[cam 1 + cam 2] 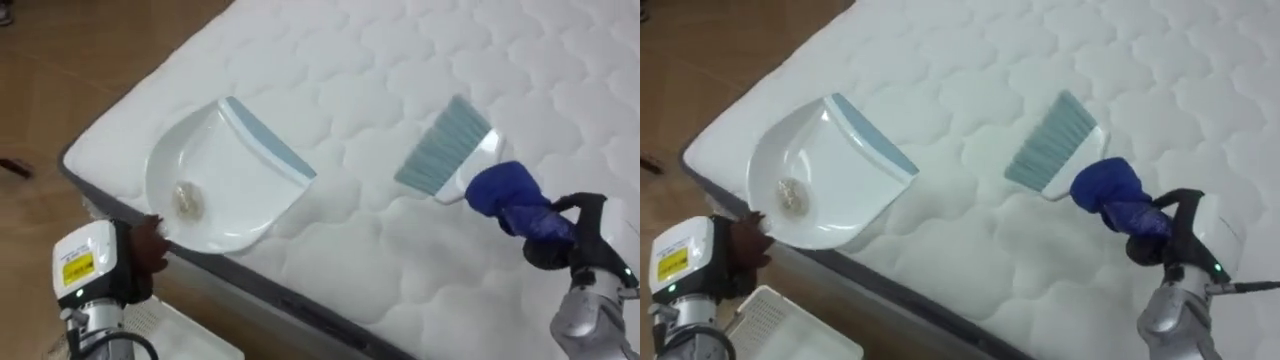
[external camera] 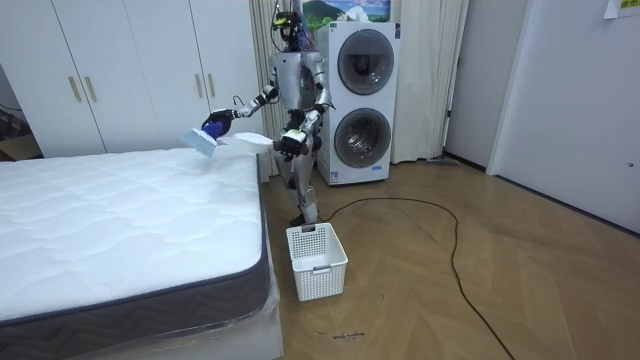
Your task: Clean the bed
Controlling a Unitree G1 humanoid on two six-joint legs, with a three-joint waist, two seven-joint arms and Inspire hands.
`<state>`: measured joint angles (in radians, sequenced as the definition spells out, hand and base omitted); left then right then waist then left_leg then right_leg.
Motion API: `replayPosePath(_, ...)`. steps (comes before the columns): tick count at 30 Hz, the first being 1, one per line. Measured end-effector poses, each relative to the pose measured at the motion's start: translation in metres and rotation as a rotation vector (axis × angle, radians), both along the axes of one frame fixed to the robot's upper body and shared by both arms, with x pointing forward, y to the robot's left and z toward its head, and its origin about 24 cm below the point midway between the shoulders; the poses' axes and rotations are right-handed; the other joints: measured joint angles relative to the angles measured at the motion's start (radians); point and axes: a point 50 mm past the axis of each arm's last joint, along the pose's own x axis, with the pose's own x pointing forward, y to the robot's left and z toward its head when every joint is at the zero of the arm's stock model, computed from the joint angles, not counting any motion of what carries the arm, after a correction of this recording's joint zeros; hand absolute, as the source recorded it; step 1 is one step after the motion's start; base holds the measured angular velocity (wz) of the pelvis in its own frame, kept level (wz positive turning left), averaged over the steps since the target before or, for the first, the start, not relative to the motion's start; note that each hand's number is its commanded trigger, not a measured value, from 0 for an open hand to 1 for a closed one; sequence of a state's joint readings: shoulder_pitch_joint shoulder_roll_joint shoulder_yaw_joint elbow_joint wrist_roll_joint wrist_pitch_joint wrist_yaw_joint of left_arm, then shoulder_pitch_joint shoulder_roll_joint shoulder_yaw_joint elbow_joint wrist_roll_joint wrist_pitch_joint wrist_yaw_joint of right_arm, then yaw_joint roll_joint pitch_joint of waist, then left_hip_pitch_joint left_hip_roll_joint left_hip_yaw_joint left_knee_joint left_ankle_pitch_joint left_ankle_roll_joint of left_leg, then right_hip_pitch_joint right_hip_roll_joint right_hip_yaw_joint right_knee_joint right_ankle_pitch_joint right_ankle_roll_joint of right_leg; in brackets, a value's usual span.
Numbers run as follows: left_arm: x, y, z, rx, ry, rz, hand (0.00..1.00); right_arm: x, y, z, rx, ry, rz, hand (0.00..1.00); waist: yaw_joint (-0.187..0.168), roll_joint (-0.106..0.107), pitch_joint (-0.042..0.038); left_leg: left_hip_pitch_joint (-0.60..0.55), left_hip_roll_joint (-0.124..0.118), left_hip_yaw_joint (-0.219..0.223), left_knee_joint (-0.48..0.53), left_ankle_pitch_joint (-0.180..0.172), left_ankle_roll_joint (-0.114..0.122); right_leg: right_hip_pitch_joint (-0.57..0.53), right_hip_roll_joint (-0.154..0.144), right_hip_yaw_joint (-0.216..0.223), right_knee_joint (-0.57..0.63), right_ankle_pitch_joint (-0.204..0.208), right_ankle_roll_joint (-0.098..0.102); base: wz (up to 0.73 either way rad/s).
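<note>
Quilted bed (image 1: 400, 60) edge: hold dustpan (image 1: 215, 165) level, clasped in left robot hand (image 1: 148, 245), brush (image 1: 445, 150) gripped by right robot hand (image 1: 510, 195); tip debris (image 1: 187, 198) into basket (image 1: 175, 330) below.

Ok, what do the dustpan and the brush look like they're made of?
The dustpan looks like hard plastic: white, smooth and glossy, with a grey-blue lip, maybe rubber. The brush has a white, probably plastic back and grey-blue, likely synthetic bristles.
</note>
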<state>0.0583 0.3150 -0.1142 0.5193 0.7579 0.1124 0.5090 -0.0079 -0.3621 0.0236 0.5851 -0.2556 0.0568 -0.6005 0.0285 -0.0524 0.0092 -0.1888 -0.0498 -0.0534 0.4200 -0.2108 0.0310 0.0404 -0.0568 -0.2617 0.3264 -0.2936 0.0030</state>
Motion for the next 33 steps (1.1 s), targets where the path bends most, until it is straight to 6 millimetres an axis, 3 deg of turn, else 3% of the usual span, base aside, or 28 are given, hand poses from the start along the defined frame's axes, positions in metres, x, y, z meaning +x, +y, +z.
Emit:
replayPosePath(2,0.003,-0.003,0.002,-0.015,0.000,-0.008,1.00,-0.004,-0.007,0.000,0.036,-0.024,-0.071,0.00,0.001,0.002,0.0013,-0.016,0.010,0.041,-0.001,0.011,0.001,0.009,0.003,-0.041,-0.001,-0.001,-0.002,0.84)
replayPosePath(4,0.004,-0.006,0.001,-0.037,0.004,-0.004,1.00,-0.005,-0.012,0.002,0.052,-0.060,-0.124,0.00,0.002,-0.003,0.0013,-0.018,0.004,0.055,-0.032,0.047,0.004,0.017,0.000,-0.063,-0.009,-0.001,-0.005,0.98)
replayPosePath(5,0.006,-0.007,0.002,-0.050,-0.001,-0.002,1.00,-0.004,-0.017,0.006,0.051,-0.092,-0.153,0.00,-0.003,-0.006,0.0008,-0.033,0.003,0.092,-0.062,0.083,0.010,0.019,-0.006,-0.114,-0.034,0.003,-0.015,1.24)
replayPosePath(6,0.010,-0.009,0.006,-0.057,-0.015,-0.008,1.00,-0.004,-0.023,0.010,0.042,-0.126,-0.192,0.00,-0.031,-0.010,0.0051,-0.055,0.024,0.195,-0.065,0.112,0.018,0.011,-0.029,-0.215,-0.059,0.010,-0.027,1.34)
replayPosePath(7,0.011,-0.009,0.007,-0.057,-0.019,-0.009,1.00,-0.005,-0.025,0.011,0.041,-0.133,-0.208,0.00,-0.041,-0.010,0.0073,-0.065,0.055,0.273,-0.012,0.093,0.030,0.014,-0.035,-0.275,-0.056,0.009,-0.027,1.22)
replayPosePath(8,0.009,-0.005,0.007,-0.056,-0.010,0.001,1.00,-0.006,-0.023,0.009,0.044,-0.132,-0.220,0.00,-0.044,-0.016,0.0091,-0.055,0.119,0.386,0.115,0.015,0.040,0.034,-0.037,-0.368,-0.054,0.002,-0.028,0.86)
replayPosePath(9,0.009,-0.002,0.007,-0.053,0.000,0.009,1.00,-0.005,-0.021,0.008,0.062,-0.139,-0.223,0.00,-0.055,-0.012,0.0083,-0.022,0.188,0.439,0.208,-0.054,0.027,0.063,-0.031,-0.455,-0.057,-0.012,-0.025,0.76)
replayPosePath(10,0.009,-0.001,0.007,-0.054,0.003,0.008,1.00,-0.005,-0.022,0.008,0.075,-0.142,-0.232,0.00,-0.065,-0.012,0.0078,-0.006,0.219,0.452,0.240,-0.080,0.017,0.074,-0.028,-0.498,-0.056,-0.016,-0.021,0.94)
replayPosePath(11,0.010,-0.002,0.007,-0.057,0.008,0.004,1.00,-0.007,-0.023,0.007,0.088,-0.138,-0.250,0.00,-0.079,-0.011,0.0077,0.023,0.269,0.470,0.264,-0.112,-0.010,0.090,-0.028,-0.568,-0.041,-0.028,-0.009,1.05)
replayPosePath(12,0.012,-0.005,0.007,-0.063,0.010,-0.006,1.00,-0.007,-0.025,0.008,0.089,-0.143,-0.262,0.00,-0.091,-0.009,0.0116,0.024,0.288,0.480,0.242,-0.124,-0.033,0.090,-0.039,-0.591,0.000,-0.036,-0.001,0.97)
replayPosePath(13,0.013,-0.006,0.007,-0.069,0.012,-0.010,1.00,-0.006,-0.025,0.009,0.090,-0.145,-0.264,0.00,-0.092,-0.010,0.0155,0.024,0.278,0.483,0.222,-0.125,-0.032,0.081,-0.046,-0.581,0.026,-0.036,0.000,0.88)
replayPosePath(15,0.018,-0.008,0.010,-0.073,0.007,-0.017,1.00,-0.008,-0.030,0.011,0.096,-0.159,-0.289,0.00,-0.105,-0.014,0.0121,0.014,0.224,0.440,0.135,-0.123,-0.029,0.018,-0.044,-0.378,0.047,-0.035,-0.002,0.91)
replayPosePath(16,0.019,-0.008,0.011,-0.072,0.004,-0.016,1.00,-0.008,-0.031,0.011,0.100,-0.164,-0.296,0.00,-0.100,-0.014,0.0117,0.010,0.213,0.432,0.122,-0.119,-0.021,0.006,-0.045,-0.355,0.053,-0.035,-0.002,0.70)
replayPosePath(18,0.018,-0.005,0.011,-0.063,0.007,-0.007,1.00,-0.008,-0.031,0.011,0.111,-0.168,-0.300,0.00,-0.070,-0.008,0.0091,0.005,0.178,0.404,0.081,-0.088,-0.013,-0.002,-0.047,-0.346,0.044,-0.024,0.007,0.45)
replayPosePath(19,0.018,-0.005,0.011,-0.063,0.007,-0.007,1.00,-0.008,-0.031,0.011,0.116,-0.168,-0.302,0.00,-0.065,-0.003,0.0058,0.006,0.172,0.402,0.070,-0.081,-0.010,0.002,-0.048,-0.345,0.035,-0.021,0.010,0.45)
replayPosePath(21,0.018,-0.005,0.011,-0.069,0.003,-0.005,1.00,-0.006,-0.030,0.011,0.150,-0.182,-0.315,0.00,-0.030,0.012,-0.0049,0.026,0.136,0.399,0.014,-0.051,-0.004,0.014,-0.065,-0.345,0.018,-0.014,0.019,0.34)
replayPosePath(23,0.018,-0.005,0.011,-0.090,-0.001,0.001,1.00,-0.006,-0.027,0.009,0.175,-0.181,-0.318,0.00,0.000,0.014,-0.0066,0.063,0.103,0.392,-0.059,-0.014,0.001,0.026,-0.082,-0.346,0.018,-0.010,0.026,0.25)
replayPosePath(25,0.017,-0.005,0.011,-0.094,0.003,0.000,1.00,-0.005,-0.024,0.007,0.175,-0.165,-0.303,0.00,0.008,0.019,-0.0101,0.084,0.074,0.374,-0.105,0.010,0.007,0.036,-0.090,-0.336,0.034,-0.001,0.031,0.50)
replayPosePath(26,0.018,-0.005,0.011,-0.100,0.010,-0.006,1.00,-0.005,-0.022,0.005,0.178,-0.154,-0.292,0.00,0.007,0.020,-0.0100,0.098,0.064,0.351,-0.126,0.023,0.010,0.029,-0.103,-0.319,0.082,0.000,0.030,0.71)
replayPosePath(28,0.018,-0.006,0.011,-0.111,0.018,-0.024,1.00,-0.008,-0.022,0.003,0.185,-0.142,-0.287,0.00,-0.006,0.023,-0.0080,0.109,0.061,0.267,-0.130,0.029,0.012,-0.017,-0.110,-0.232,0.193,0.011,0.017,0.80)
replayPosePath(29,0.019,-0.007,0.012,-0.114,0.014,-0.028,1.00,-0.011,-0.022,0.001,0.188,-0.141,-0.287,0.00,-0.008,0.027,-0.0093,0.094,0.058,0.178,-0.119,0.029,0.012,-0.052,-0.074,-0.107,0.177,-0.003,0.014,0.82)
replayPosePath(30,0.019,-0.004,0.014,-0.114,0.003,-0.016,1.00,-0.009,-0.021,0.004,0.190,-0.154,-0.275,0.00,-0.022,0.032,-0.0065,0.061,0.056,0.105,-0.099,0.031,0.008,-0.099,-0.035,-0.017,0.106,-0.004,0.010,0.89)
replayPosePath(31,0.020,-0.002,0.015,-0.113,0.000,-0.010,1.00,-0.008,-0.020,0.006,0.191,-0.163,-0.268,0.00,-0.030,0.036,-0.0036,0.046,0.054,0.077,-0.090,0.033,0.004,-0.122,-0.024,0.021,0.067,0.002,0.009,1.08)
replayPosePath(32,0.019,-0.001,0.015,-0.114,0.006,-0.006,1.00,-0.007,-0.019,0.007,0.190,-0.169,-0.264,0.00,-0.055,0.035,-0.0028,0.025,0.046,0.029,-0.072,0.036,-0.002,-0.164,-0.015,0.086,0.003,0.058,0.026,1.27)
replayPosePath(33,0.019,-0.001,0.014,-0.129,0.021,-0.012,1.00,-0.011,-0.019,0.005,0.186,-0.161,-0.273,0.00,-0.069,0.031,-0.0046,0.013,0.037,0.000,-0.057,0.034,-0.012,-0.159,-0.019,0.089,0.003,0.113,0.010,1.22)
